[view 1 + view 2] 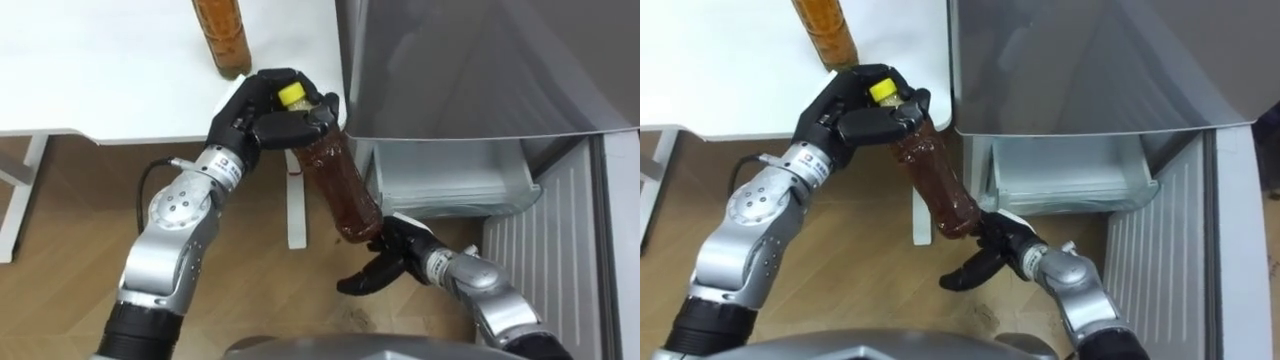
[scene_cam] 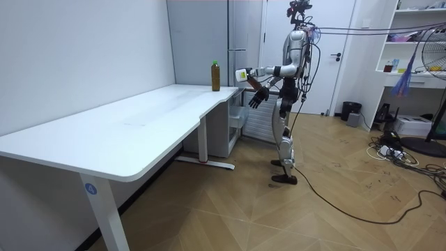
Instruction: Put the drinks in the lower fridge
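My left hand (image 1: 262, 118) is shut on the neck of a brown drink bottle (image 1: 340, 180) with a yellow cap (image 1: 290, 94). The bottle slants down to the right in the air, just off the desk corner. My right hand (image 1: 388, 258) is open under the bottle's base, fingers against it and thumb stretched out low. A second amber bottle (image 1: 222, 35) stands upright on the white desk (image 1: 110, 80) just behind my left hand. The grey fridge (image 1: 470, 60) is on the right, its lower compartment open with a pale drawer (image 1: 450, 175) showing. The room view has me facing the desk's end and the fridge.
The opened lower fridge door (image 1: 560, 250) with ribbed lining stands at the right. A white desk leg (image 1: 296, 210) runs down just left of the held bottle. Wooden floor (image 1: 70, 230) lies below. In the room view a fan (image 2: 432, 56) and shelves (image 2: 411, 42) are at the far right.
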Tool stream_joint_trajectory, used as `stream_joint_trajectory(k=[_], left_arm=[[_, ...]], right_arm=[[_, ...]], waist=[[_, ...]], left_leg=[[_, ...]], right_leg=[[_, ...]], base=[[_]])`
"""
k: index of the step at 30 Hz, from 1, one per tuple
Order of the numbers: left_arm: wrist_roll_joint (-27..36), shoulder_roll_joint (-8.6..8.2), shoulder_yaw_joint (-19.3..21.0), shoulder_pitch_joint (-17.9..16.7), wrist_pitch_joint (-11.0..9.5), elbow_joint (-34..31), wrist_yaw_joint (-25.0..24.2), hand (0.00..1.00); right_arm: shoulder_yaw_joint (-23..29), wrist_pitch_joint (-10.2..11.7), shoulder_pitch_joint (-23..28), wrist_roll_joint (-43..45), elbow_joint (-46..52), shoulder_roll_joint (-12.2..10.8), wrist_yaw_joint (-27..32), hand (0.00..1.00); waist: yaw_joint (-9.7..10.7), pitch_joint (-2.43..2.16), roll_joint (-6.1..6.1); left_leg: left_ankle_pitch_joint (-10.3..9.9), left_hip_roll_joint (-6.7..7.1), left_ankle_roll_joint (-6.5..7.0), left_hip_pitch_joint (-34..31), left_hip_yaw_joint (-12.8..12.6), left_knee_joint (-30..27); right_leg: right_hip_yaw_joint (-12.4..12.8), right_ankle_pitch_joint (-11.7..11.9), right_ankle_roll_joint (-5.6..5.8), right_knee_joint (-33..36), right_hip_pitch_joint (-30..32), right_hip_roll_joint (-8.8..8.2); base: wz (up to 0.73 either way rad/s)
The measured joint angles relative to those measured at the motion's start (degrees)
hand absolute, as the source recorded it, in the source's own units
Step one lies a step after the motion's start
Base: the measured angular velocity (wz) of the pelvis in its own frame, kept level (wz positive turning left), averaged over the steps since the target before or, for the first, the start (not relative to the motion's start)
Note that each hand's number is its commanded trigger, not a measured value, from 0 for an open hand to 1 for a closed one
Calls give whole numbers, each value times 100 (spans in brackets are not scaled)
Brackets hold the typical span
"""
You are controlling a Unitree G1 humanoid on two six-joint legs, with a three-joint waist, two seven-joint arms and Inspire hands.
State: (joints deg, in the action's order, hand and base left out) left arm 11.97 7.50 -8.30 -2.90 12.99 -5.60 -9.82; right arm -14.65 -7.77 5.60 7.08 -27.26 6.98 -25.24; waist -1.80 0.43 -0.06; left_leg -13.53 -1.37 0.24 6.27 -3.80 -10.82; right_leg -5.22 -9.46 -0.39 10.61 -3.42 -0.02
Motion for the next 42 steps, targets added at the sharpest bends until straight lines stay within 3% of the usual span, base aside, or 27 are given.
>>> stream_joint_trajectory(k=[6,13,20,23,30,35,42], left_arm=[[80,12,6,-98,-166,122,-49,100],[121,13,-5,-105,-209,166,-66,100],[119,13,12,-108,-223,200,-108,100],[123,12,9,-107,-350,440,-113,100],[119,-1,17,-108,-401,643,-103,100],[80,20,-20,-110,-486,683,-100,100],[73,18,-55,-180,-640,679,-69,100]], right_arm=[[2,42,5,-7,105,4,-238,0],[1,75,26,-28,653,10,-452,0],[0,67,27,4,801,4,-791,0],[-21,63,27,3,800,13,-818,0],[-75,25,27,3,800,39,-805,0],[-71,26,18,-6,800,41,-805,0],[-71,26,20,-56,817,76,-875,0]], waist=[[16,4,-6],[15,38,-61],[14,38,-63],[21,37,-62],[15,37,-60],[26,54,-9],[10,32,62]], left_leg=[[0,-1,0,82,124,3],[0,2,0,29,164,7],[0,10,0,17,160,7],[0,11,0,25,159,5],[0,9,0,23,163,6],[0,8,0,-27,162,7],[0,6,0,-113,159,2]], right_leg=[[-51,0,0,-6,-85,4],[-115,0,-1,-5,-48,-2],[-122,0,0,-17,-55,-8],[-123,0,0,-18,-66,-10],[-120,0,0,-14,-63,-11],[-141,0,0,-11,-53,-12],[-158,0,0,5,35,-10]], base=[[0],[3],[0],[0],[0],[2],[1]])
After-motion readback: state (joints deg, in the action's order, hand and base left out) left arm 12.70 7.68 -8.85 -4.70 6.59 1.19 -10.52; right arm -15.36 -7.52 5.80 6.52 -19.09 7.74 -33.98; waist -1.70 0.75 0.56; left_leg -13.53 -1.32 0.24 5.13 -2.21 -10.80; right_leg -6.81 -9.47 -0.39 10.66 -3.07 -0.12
